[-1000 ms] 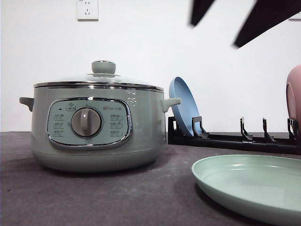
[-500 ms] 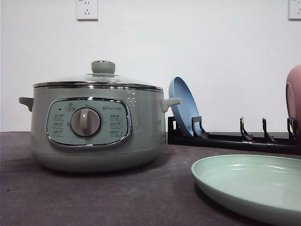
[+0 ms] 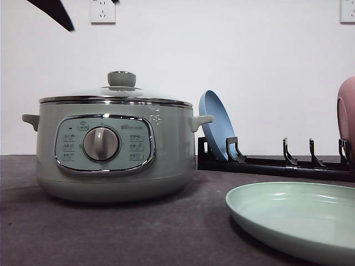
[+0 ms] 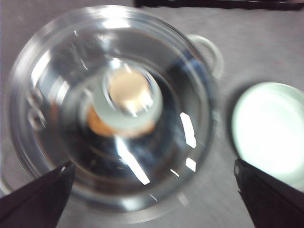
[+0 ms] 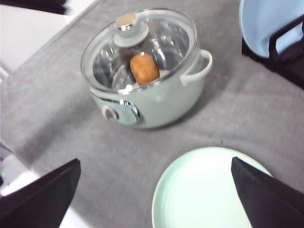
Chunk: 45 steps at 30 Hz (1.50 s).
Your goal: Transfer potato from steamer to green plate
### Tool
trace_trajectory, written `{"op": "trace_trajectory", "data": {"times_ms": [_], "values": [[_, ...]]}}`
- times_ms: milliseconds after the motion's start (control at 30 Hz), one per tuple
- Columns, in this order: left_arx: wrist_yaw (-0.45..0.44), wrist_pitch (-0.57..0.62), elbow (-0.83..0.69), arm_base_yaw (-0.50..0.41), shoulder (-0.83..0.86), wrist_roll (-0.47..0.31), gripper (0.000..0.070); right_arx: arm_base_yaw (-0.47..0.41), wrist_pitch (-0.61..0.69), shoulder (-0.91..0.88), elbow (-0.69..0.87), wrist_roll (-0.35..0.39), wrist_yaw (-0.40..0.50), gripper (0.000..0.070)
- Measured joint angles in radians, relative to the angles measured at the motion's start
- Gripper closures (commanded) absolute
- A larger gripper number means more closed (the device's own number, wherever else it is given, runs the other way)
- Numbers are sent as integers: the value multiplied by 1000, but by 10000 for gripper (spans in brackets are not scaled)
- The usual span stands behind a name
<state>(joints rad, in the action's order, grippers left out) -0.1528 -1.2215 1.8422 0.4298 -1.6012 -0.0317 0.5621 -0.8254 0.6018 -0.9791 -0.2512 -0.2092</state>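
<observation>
Right wrist view is showing the potato (image 5: 144, 69) sitting inside the steamer (image 5: 156, 102) with the glass lid (image 5: 142, 45) on, and the green plate (image 5: 209, 190) lying bare on the grey worktop (image 5: 61, 118) near it. Left claw (image 4: 152, 190) is hanging spread wide over the lid knob (image 4: 128, 90), gripping nothing, potato (image 4: 97, 127) peeking out from under the knob. Right claw (image 5: 156, 190) is also splayed and holding nothing, above the plate's side of the worktop.
</observation>
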Motion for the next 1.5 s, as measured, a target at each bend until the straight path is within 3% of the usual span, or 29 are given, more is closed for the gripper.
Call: {"op": "trace_trajectory", "data": {"times_ms": [333,800,933,1067,1300,1500], "values": [[88,2,126,31,-218,20,0,0,22,0,0,0,0,57],[129,40,129,61,-291,19,11,0,22,0,0,0,0,57],[129,35,129,62,-291,19,183,0,22,0,0,1,0,57],[129,25,129,62,-291,21,205,0,22,0,0,2,0,57],[129,23,129,62,-291,22,320,0,22,0,0,2,0,57],[139,20,132,59,-291,18,610,0,22,0,0,1,0,57]]}}
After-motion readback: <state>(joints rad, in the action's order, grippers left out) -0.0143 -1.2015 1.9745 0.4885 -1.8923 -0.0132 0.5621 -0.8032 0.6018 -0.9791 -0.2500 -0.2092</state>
